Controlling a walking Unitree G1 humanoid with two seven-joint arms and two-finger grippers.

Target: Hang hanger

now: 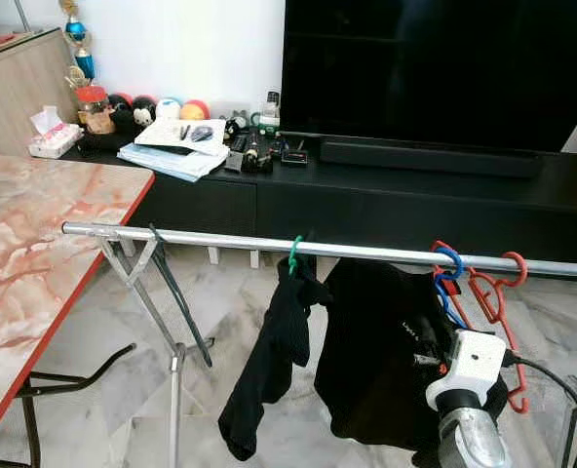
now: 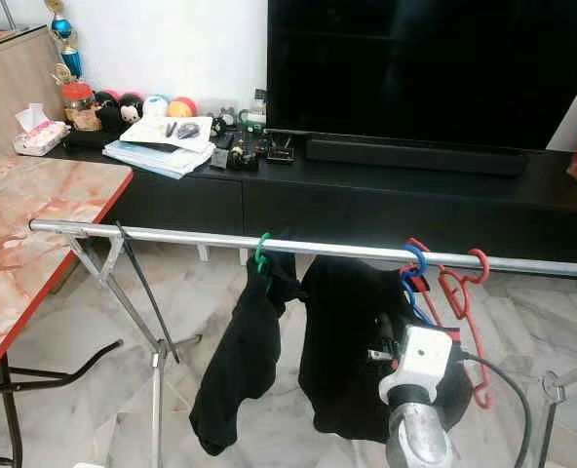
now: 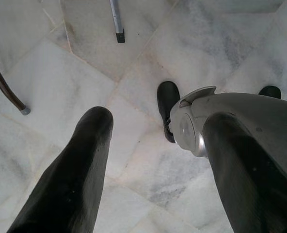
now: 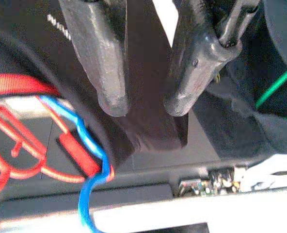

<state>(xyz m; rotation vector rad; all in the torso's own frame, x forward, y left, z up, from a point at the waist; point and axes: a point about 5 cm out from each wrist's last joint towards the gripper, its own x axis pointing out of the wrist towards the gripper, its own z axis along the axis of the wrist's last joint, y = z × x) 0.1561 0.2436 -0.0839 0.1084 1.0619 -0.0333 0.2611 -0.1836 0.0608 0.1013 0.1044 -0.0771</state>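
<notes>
Right pincer (image 4: 143, 104): raised at black garment (image 1: 366, 341), fingers slightly parted.
Left pincer (image 3: 153, 165): spread, over floor.
Blue hanger (image 1: 448, 278): hooked on rail (image 1: 220, 238).

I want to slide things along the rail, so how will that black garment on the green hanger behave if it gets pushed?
The black garment droops in limp folds, so it is probably floppy and light. Its green hanger hooks loosely over the rail, so it may swing.

A small line of white print sits on the black shirt (image 1: 376, 341) hanging from the rail (image 1: 230, 240), toward four o'clock from the middle of the scene, but it is too small to read.
</notes>
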